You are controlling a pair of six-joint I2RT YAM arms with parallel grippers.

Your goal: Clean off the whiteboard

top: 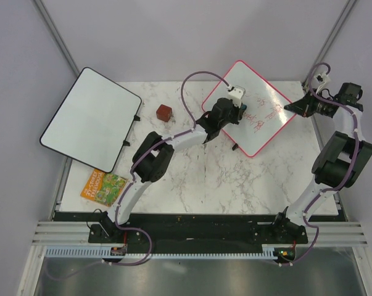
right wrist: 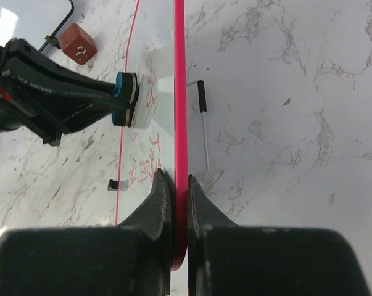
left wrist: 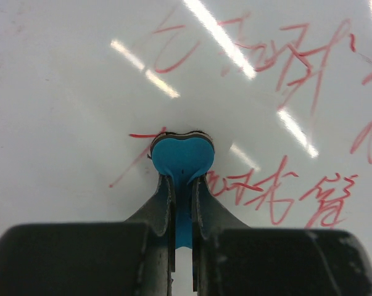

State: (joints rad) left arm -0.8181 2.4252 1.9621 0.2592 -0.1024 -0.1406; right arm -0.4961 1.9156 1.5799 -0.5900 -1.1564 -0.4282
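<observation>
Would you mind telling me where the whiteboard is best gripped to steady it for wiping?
Grip the pink frame at the whiteboard's right edge, coming in from the right, edge-on. The board is thin and propped up, so the frame fits between the jaws, and the written face is left free for the left gripper's eraser. The right gripper holds it so.

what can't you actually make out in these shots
- Red handwriting: in the left wrist view it is blurry, crossed by glare streaks and cut off at the right edge; in the top view it is too small to read.
- Strokes under the blue eraser: hidden by the eraser and the left hand.
- Whiteboard face: the right wrist view is nearly edge-on, and the right hand covers the frame's near end.
</observation>
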